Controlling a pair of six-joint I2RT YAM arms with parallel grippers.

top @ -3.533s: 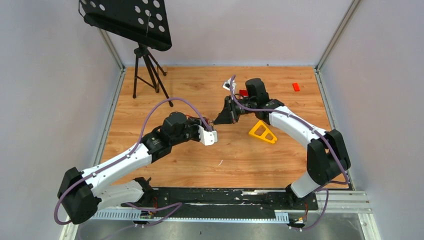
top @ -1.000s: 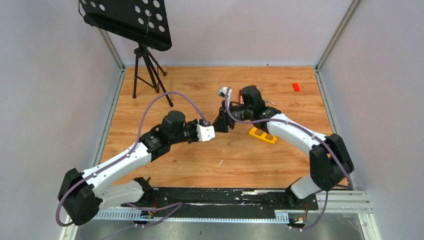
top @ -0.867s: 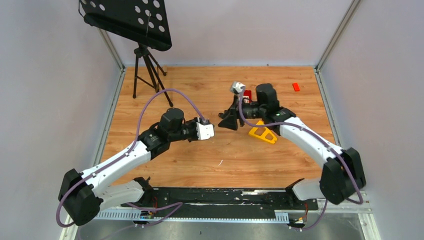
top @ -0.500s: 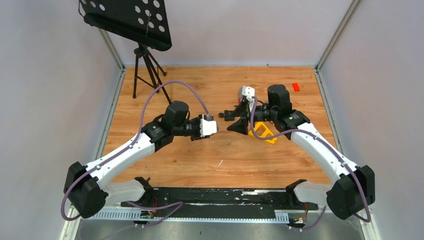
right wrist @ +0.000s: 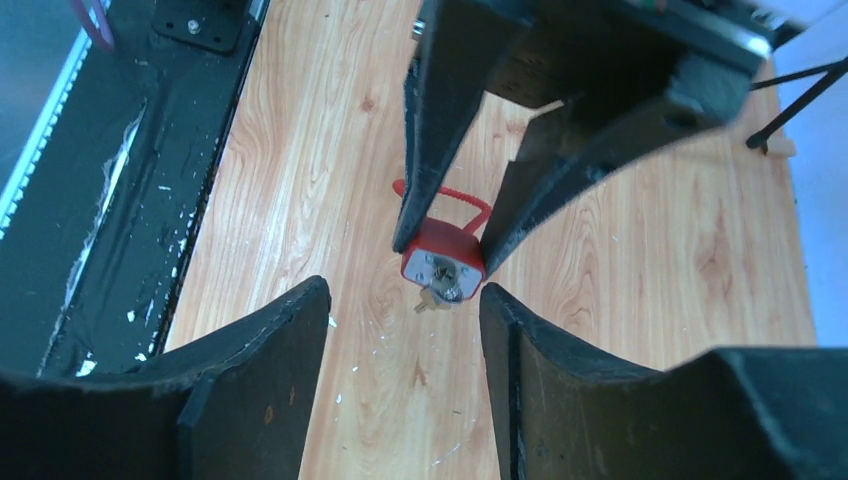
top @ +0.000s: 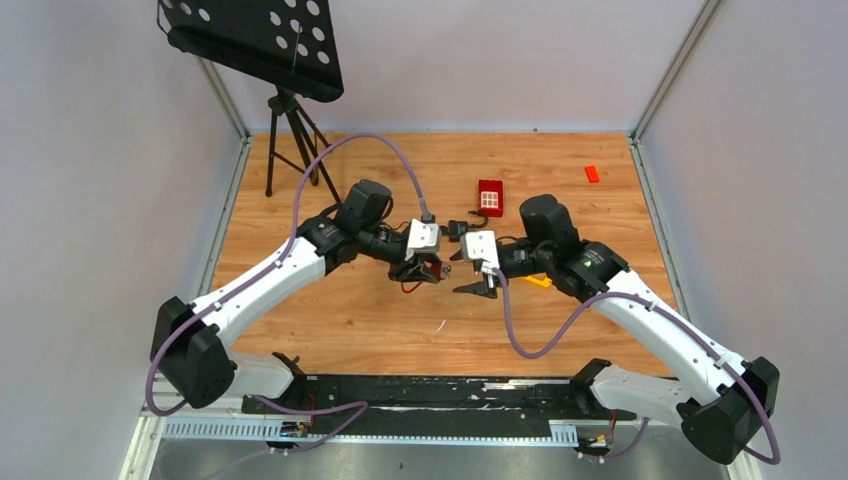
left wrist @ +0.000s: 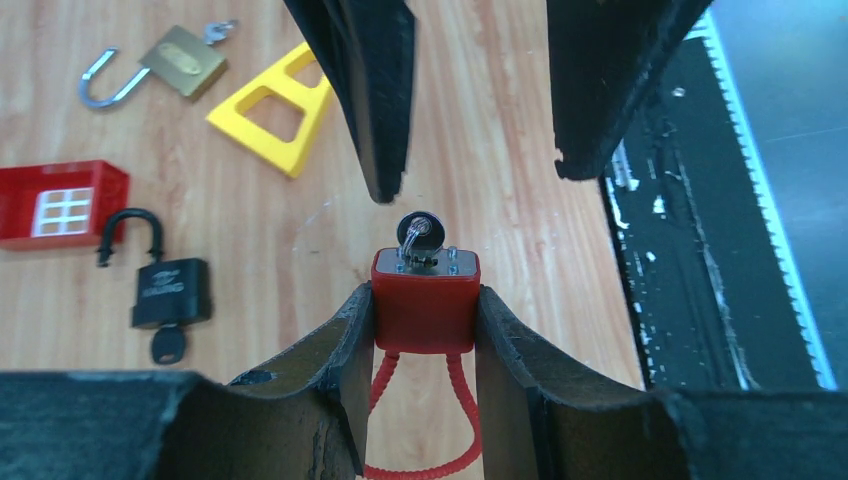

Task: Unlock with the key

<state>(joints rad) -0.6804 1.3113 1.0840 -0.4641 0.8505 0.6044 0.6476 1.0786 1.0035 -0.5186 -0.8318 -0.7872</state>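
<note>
On the near side of the red box [top: 490, 197], a little toward the left arm, I see the red padlock [top: 428, 268] lifted above the wooden surface [top: 350, 330]. My left end effector [left wrist: 423, 297] holds it: the two fingers press on the two sides of the body, and the red cable loop [left wrist: 420, 465] runs back between them. The key [left wrist: 420, 232] sits in the keyhole, on the face that looks toward my right end effector [right wrist: 402, 295]. That one stands wide, with one finger at each side of the key, and as far as I can see it touches neither the key nor the padlock. In the left wrist camera, a black padlock [left wrist: 168, 290] with its own key lies just beside the red box. A yellow triangle [left wrist: 275, 120] lies farther from the box, and a brass padlock [left wrist: 180, 65] with its shackle swung out lies near that triangle.
</note>
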